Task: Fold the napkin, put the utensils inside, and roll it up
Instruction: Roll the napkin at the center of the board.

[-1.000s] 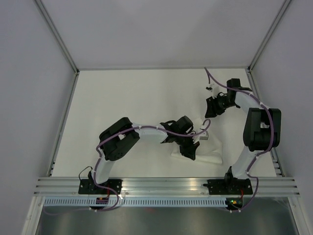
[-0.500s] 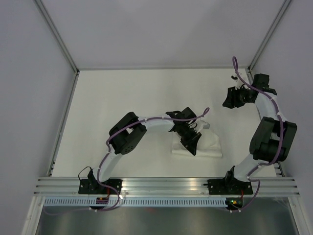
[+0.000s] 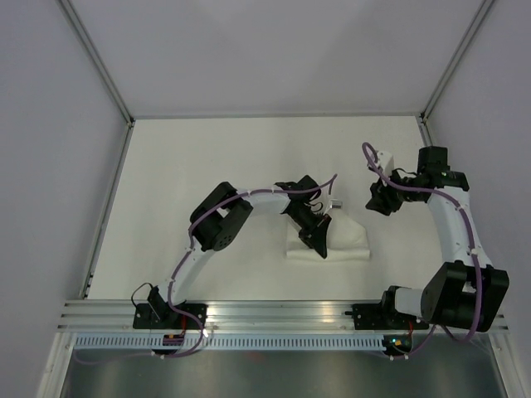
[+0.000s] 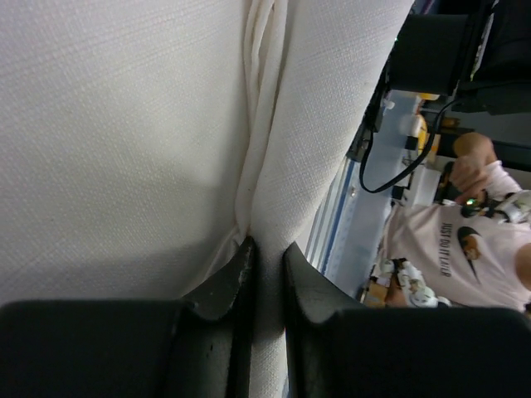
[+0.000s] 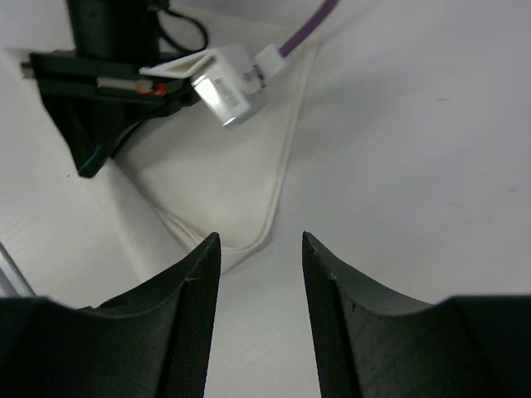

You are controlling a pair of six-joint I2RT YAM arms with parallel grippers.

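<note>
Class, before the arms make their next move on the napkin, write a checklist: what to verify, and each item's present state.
1. The thin white cloth napkin is folded into a compact band: not yet.
2. The left gripper has its jaws nearly closed, pinching the napkin's layered edge: ok.
3. The right gripper is open, empty, and hovers just off the napkin's corner: ok.
4. The two grippers are apart from each other: ok.
5. The dark-grey metal utensils are tucked inside: cannot tell, none visible.
</note>
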